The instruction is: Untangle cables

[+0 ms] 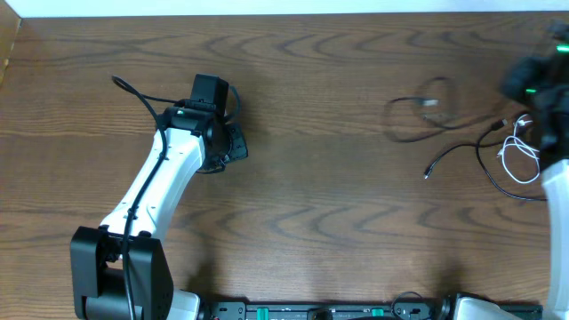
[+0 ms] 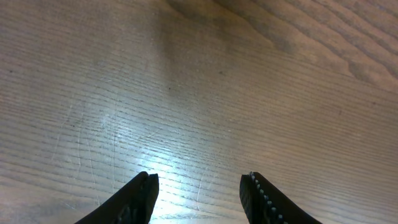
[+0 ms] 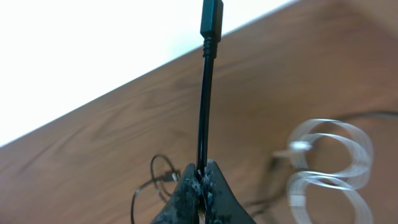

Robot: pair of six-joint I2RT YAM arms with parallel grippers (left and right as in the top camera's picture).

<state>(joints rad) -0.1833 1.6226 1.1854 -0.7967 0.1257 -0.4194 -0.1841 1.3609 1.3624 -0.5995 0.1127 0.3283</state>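
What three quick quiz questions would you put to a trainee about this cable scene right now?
1. Short answer: which arm is nearest the white cable?
2. True or false: the left gripper holds a cable.
3. The right gripper is shut on: A the white cable, B a black cable, C nothing.
Key: 1 the right arm; 2 false, it is open and empty; 3 B.

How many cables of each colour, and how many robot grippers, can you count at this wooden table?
Thin black cables: 2, one held and one on the table
Thin white coiled cable: 1
Black two-finger grippers: 2, left gripper and right gripper
Total: 5
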